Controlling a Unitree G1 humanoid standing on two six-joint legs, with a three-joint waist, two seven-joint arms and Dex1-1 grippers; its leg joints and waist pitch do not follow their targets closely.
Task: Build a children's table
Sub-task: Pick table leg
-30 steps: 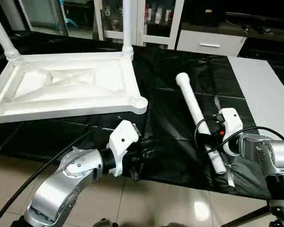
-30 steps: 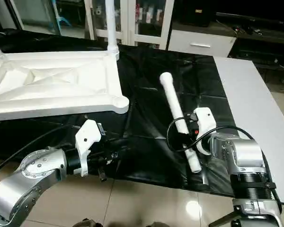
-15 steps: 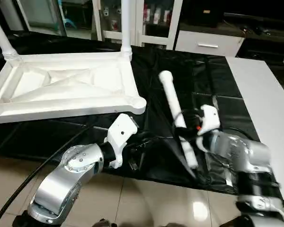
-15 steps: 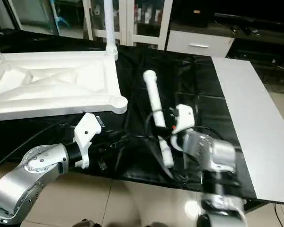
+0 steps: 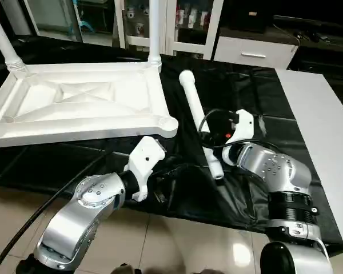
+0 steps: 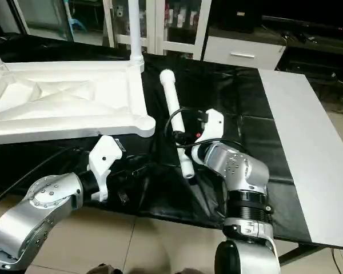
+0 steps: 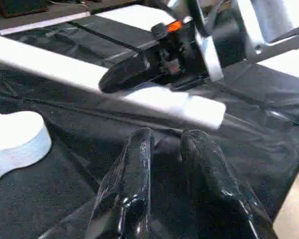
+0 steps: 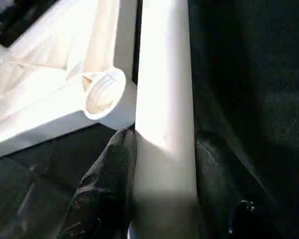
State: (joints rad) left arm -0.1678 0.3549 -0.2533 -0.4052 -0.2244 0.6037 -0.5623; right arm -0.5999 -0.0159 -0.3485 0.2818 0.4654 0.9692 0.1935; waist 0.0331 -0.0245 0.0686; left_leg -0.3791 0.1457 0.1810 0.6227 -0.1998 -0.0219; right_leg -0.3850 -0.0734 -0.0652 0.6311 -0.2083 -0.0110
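From the head camera: the right gripper [image 5: 212,130] is clamped round a loose white leg [image 5: 198,117], lifted off the black-covered work surface [image 5: 246,91]. The leg's wide end points up and away from the claw, its narrow end hangs just below. The tabletop [image 5: 80,103] lies underside up, well to the left of that claw, two legs already standing in its far sockets. The near corner socket [image 5: 168,125] sits free, just left of the gripped leg. That looks like the target, so the job now is turning the leg upright with its threaded end down over the hole.

Left wrist camera: the left gripper [image 7: 164,149] hovers low over the black cover, fingers narrowly parted with nothing between them. The carried leg crosses just ahead of its tips, the right claw beyond. Best it keeps clear, or presses the tabletop to stop it sliding.

Right wrist camera: both black fingers [image 8: 109,174] hug the leg from either side, a firm-looking hold. The open socket [image 8: 102,94] shows just beside the shaft. A grip this near the narrow end may let the long end swing, so a slow turn seems wise.
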